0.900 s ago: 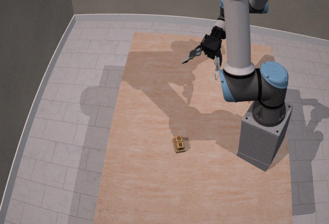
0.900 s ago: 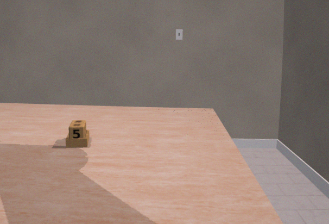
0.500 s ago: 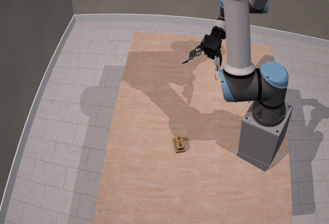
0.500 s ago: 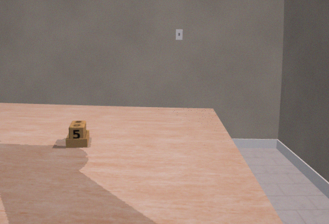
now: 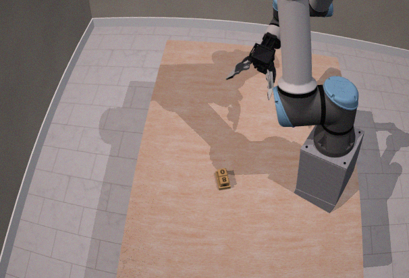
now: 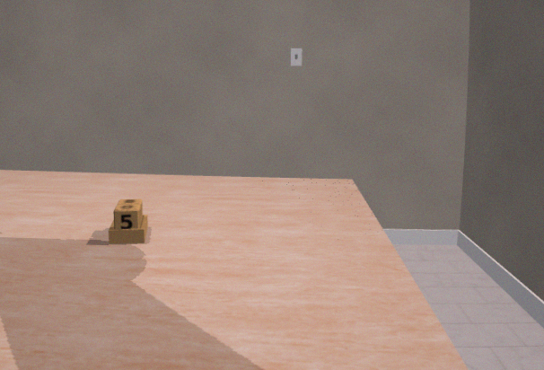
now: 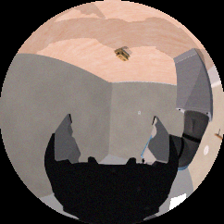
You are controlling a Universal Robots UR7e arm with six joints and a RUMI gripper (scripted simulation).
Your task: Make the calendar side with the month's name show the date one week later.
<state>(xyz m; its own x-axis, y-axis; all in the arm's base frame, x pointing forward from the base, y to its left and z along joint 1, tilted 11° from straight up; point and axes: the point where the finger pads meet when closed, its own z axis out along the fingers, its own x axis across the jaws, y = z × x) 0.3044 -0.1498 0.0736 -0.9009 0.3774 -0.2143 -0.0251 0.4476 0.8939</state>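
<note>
Two small wooden cubes sit side by side in a wooden tray (image 5: 224, 187) (image 6: 127, 236). In the top view the far cube (image 5: 222, 172) has a 0 on top and the near cube (image 5: 224, 179) has an 8 on top. In the exterior view the end face of the closer cube (image 6: 126, 220) shows a 5. The tray and cubes look tiny in the wrist view. The month's name and the digits on its side cannot be read. My gripper (image 5: 248, 88) (image 7: 112, 116) is wide open and empty, high up and well away from the tray, toward the table's far end.
The robot's grey base block (image 5: 317, 172) (image 7: 193, 83) stands to the right of the tray in the top view. The arm rises above it. The wooden table (image 5: 239, 240) (image 6: 318, 297) ends at a tiled floor, with walls beyond.
</note>
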